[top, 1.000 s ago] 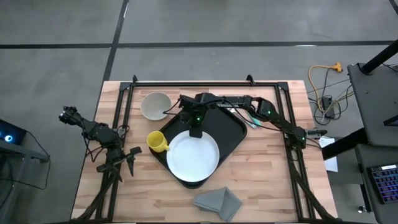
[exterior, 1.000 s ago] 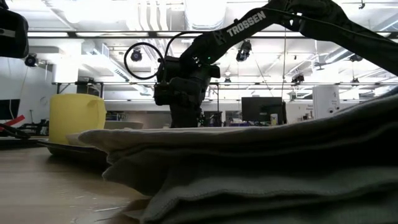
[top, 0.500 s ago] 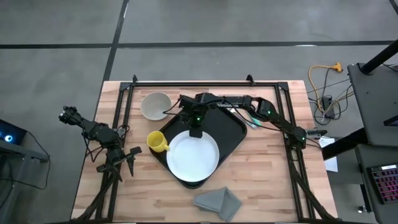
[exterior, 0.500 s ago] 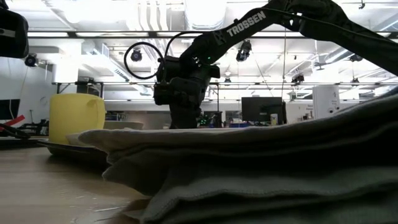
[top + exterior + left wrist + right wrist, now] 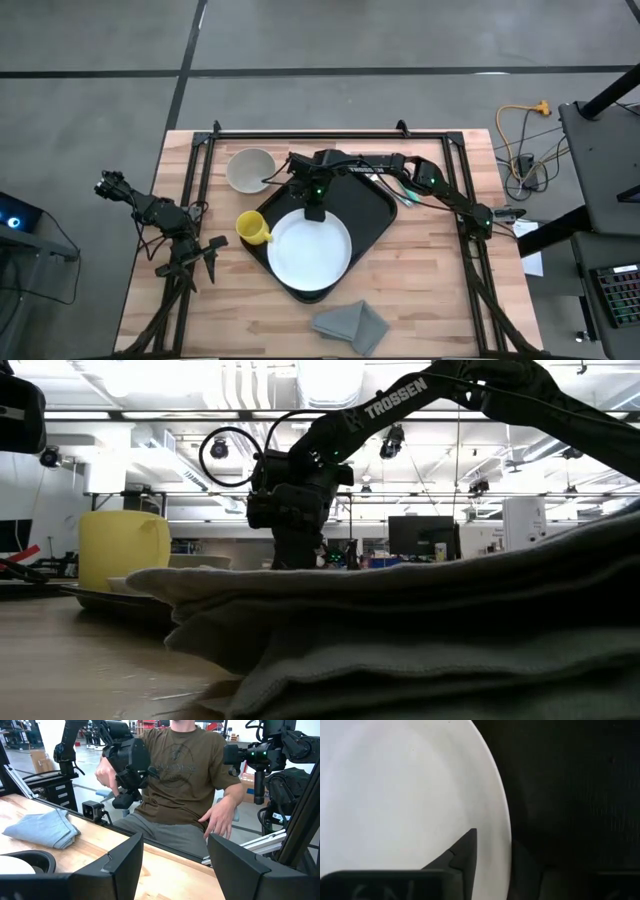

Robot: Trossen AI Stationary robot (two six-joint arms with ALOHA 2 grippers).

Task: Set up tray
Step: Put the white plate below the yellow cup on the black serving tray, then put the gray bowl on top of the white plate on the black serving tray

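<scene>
The black tray [image 5: 372,212] lies slantwise in the middle of the table. A round white plate [image 5: 310,255] rests on the tray's near part. My right gripper [image 5: 313,212] points down over the plate's far rim [image 5: 506,827]. It is open, with one finger [image 5: 464,851] over the plate's inside and the other [image 5: 522,865] over the tray outside the rim. In the low view the right gripper [image 5: 298,545] stands behind the cloth. My left gripper [image 5: 205,262] waits open at the table's left side. My right gripper straddles the plate's far rim [image 5: 508,845] from above, pointing down; a strip of white plate shows between the inner finger and the rim. Whether either finger touches the plate, I cannot tell. The plate lies flat on the tray.
A yellow cup [image 5: 252,228] stands against the tray's left edge, and a pale bowl [image 5: 250,168] sits farther back. A folded grey cloth [image 5: 350,325] lies near the table's near edge and fills the low view's foreground [image 5: 420,640]. A person [image 5: 185,775] sits at the table's near side.
</scene>
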